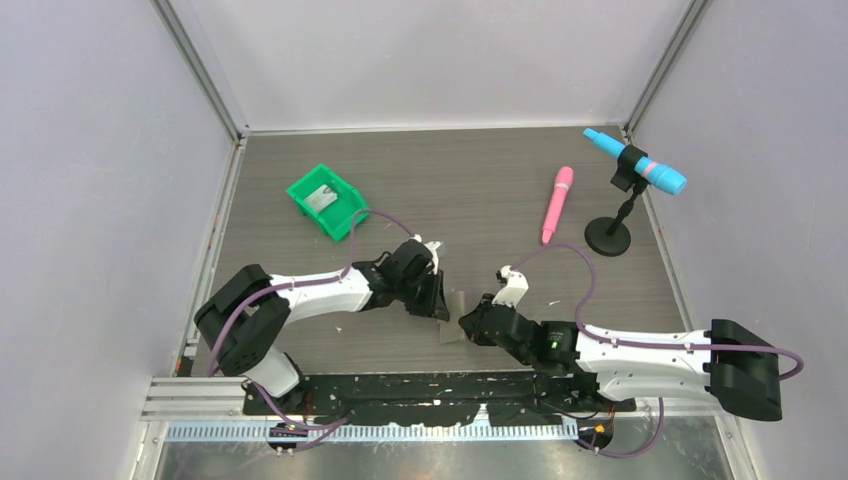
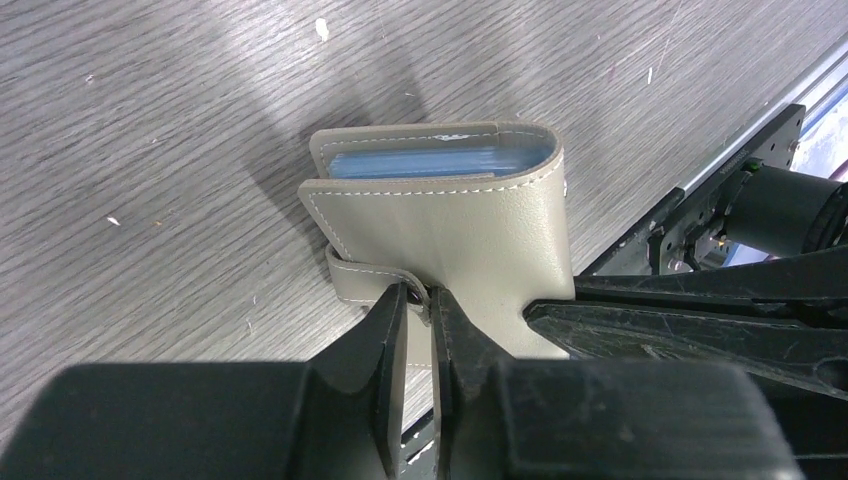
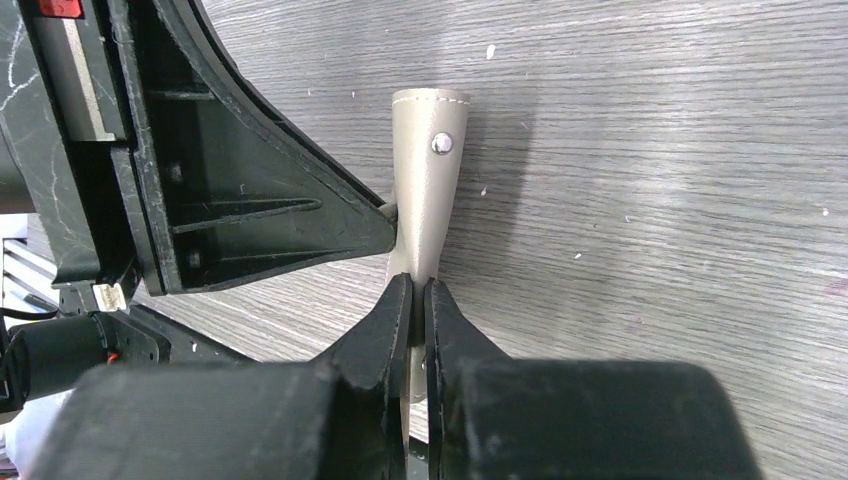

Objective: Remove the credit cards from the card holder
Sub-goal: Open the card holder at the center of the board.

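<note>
I've got L gripper [image 2: 420,296] pinching the strap tab [image 2: 352,280] of the grey-beige leather card holder [image 2: 480,220]. R gripper [image 3: 418,288] is clamped on its edge. Holder sits btwn the arms over the grey wood-grain bench [image 2: 150,150], pale-blue cards [image 2: 440,160] inside.

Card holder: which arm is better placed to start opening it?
Left, probably. The left gripper pinches the closing strap of the card holder, so it could pull that free, while the right gripper clamps the body edge, steadying it.

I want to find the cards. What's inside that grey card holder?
Between the covers of the card holder, a blue layered stack shows edge-on: pockets or cards, hard to tell. The covers hide every face, so no count.
</note>
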`<state>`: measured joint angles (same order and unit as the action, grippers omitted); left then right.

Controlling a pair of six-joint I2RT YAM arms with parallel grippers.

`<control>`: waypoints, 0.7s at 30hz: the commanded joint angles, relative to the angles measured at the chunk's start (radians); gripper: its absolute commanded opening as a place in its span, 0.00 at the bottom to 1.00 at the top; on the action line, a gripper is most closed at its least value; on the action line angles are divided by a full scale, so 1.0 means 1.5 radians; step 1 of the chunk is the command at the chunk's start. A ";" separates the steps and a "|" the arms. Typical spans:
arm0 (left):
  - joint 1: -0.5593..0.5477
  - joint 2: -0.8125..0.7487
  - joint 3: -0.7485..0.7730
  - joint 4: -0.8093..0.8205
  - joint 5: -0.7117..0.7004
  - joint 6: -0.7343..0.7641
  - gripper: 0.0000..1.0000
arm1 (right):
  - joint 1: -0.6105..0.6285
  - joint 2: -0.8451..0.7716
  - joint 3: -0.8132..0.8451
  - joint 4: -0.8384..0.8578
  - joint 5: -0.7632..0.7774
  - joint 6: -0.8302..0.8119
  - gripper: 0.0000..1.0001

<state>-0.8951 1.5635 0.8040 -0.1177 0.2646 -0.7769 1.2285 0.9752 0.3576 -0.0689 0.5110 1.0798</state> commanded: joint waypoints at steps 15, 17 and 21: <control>-0.001 -0.058 -0.010 -0.078 -0.053 0.041 0.00 | -0.005 -0.071 -0.059 0.034 0.084 -0.063 0.05; -0.001 -0.066 -0.016 -0.075 -0.052 0.039 0.00 | -0.011 -0.069 -0.063 0.035 0.084 -0.070 0.05; -0.001 -0.087 -0.040 -0.044 -0.035 0.035 0.00 | -0.033 -0.065 -0.061 0.032 0.080 -0.092 0.12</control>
<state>-0.9001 1.4887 0.7776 -0.2073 0.2020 -0.7311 1.2106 0.8753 0.2691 -0.0364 0.5671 0.9989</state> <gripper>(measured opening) 0.080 0.102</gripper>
